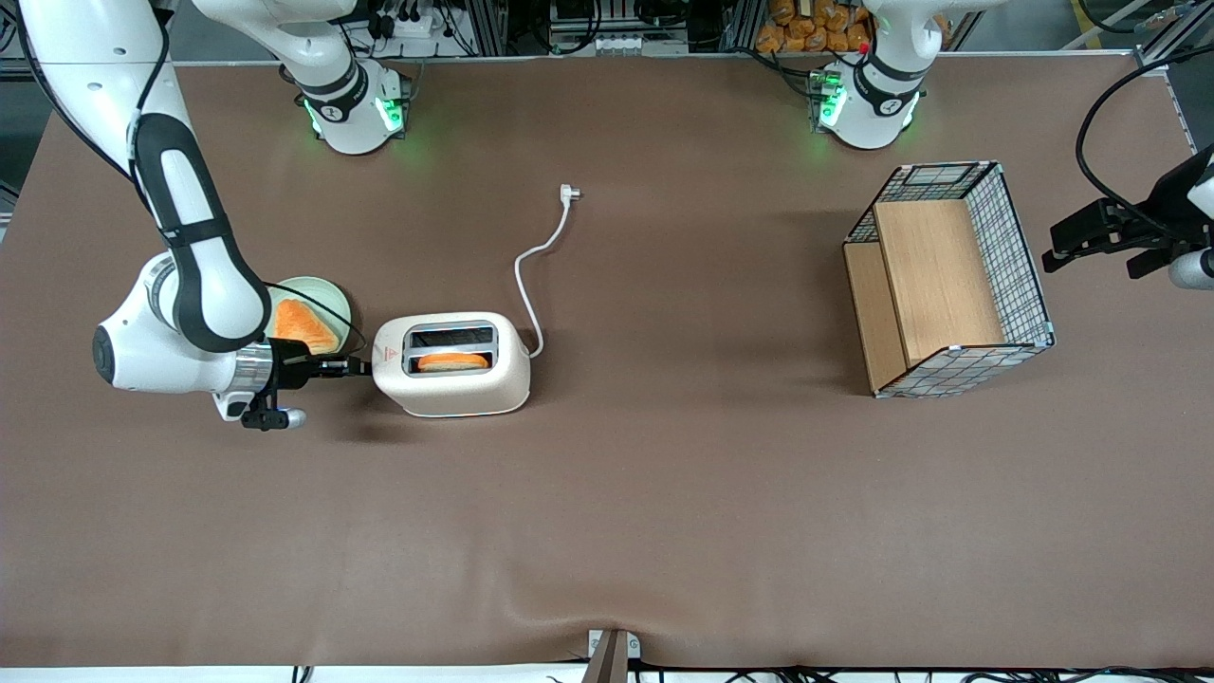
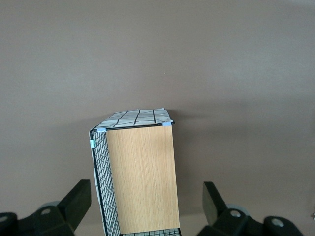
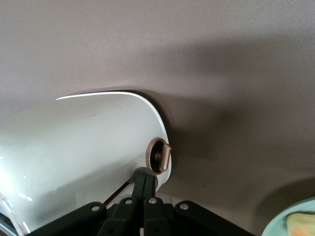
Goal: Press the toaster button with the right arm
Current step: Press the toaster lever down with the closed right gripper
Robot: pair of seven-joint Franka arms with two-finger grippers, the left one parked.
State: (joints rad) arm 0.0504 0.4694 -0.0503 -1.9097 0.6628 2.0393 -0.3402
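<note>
The toaster [image 1: 455, 394] is seen standing on the brown table [image 1: 664, 522] at mid-height of the front view's frame, toward the working arm's end. A slice of toast [image 1: 453, 361] is held in the slot nearer the camera, while the other slot is seen dark. A small red triangle mark [image 1: 388, 355] is printed on the top at the narrow end that faces the gripper [image 1: 358, 365]. A white cord [image 1: 536, 256] is led from the toaster toward the upper part of the frame and is ended by a plug [image 1: 569, 193] lying loose on the table.

The right arm [image 1: 204, 285] is bent down low, and its gripper is tilted downward, pointed at the toaster's narrow end. In the right wrist view the gripper [image 3: 142, 178] is shown clenched, its fingers pressed together with nothing between them. Its tip is set against the end wall of the toaster [image 3: 74, 147], just beside the toaster button [image 3: 160, 155], a round knob in a tan ring. Whether the knob itself is touched cannot be told.

A pale green plate [image 1: 332, 299] carrying a triangular toast piece [image 1: 302, 324] is partly covered by the arm, just beside the toaster. A wire basket [image 1: 1020, 256] with wooden panels [image 1: 934, 280] is placed toward the parked arm's end, well apart from the toaster.
</note>
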